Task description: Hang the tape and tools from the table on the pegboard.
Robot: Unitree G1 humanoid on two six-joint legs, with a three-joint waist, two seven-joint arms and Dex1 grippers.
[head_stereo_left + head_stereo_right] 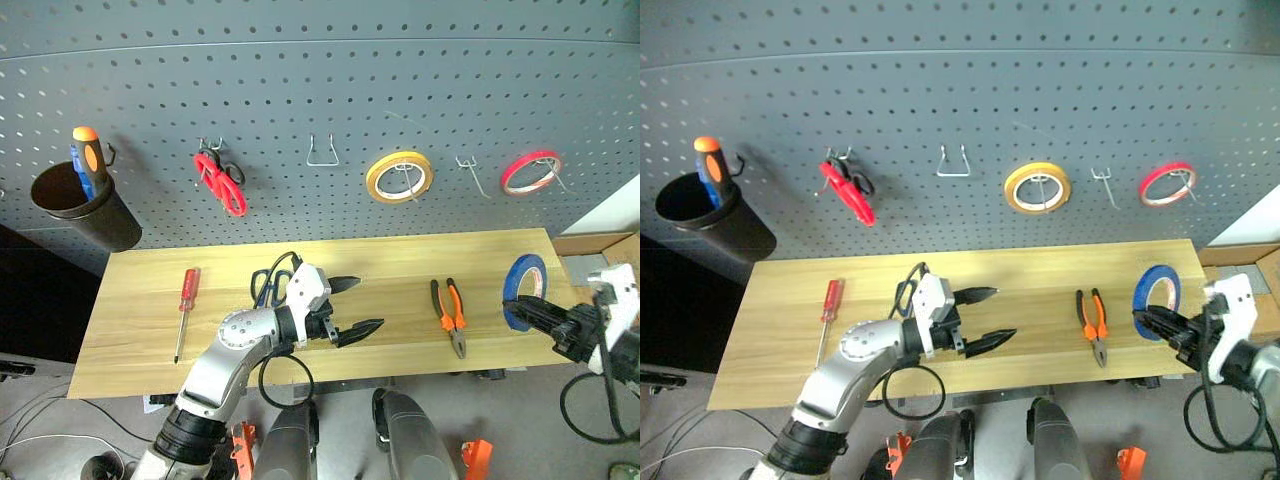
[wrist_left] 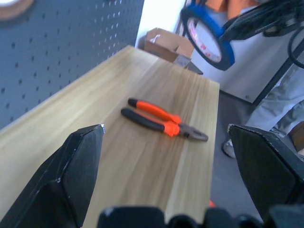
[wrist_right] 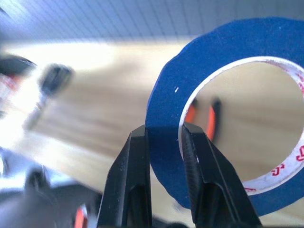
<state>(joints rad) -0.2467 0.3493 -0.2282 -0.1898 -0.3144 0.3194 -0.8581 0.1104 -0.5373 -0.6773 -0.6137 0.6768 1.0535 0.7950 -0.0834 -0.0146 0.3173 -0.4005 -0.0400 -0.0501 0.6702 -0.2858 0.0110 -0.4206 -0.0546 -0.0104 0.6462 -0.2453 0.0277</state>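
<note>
On the dark grey perforated pegboard (image 1: 300, 80), from left to right, hang a black cup (image 1: 85, 208) holding an orange-handled screwdriver (image 1: 88, 155), red-handled scissors (image 1: 220, 180), a bare wire hook (image 1: 322, 152), a yellow tape roll (image 1: 398, 176) and a red tape roll (image 1: 531, 172). Below, on the light yellowish plank table (image 1: 400, 262), a slim screwdriver with a clear red handle (image 1: 186, 308) lies near the left end. Just beside it to the right, the dark-handled scissors (image 1: 268, 283) lie partly hidden behind the left gripper (image 1: 355, 307), whose black fingers are spread wide with nothing between them. Pliers with orange-and-black handles (image 1: 449, 314) lie flat further right. At the table's right end, the right gripper (image 3: 164, 142) pinches the thin blue tape ring (image 1: 522, 290), held upright off the table.
</note>
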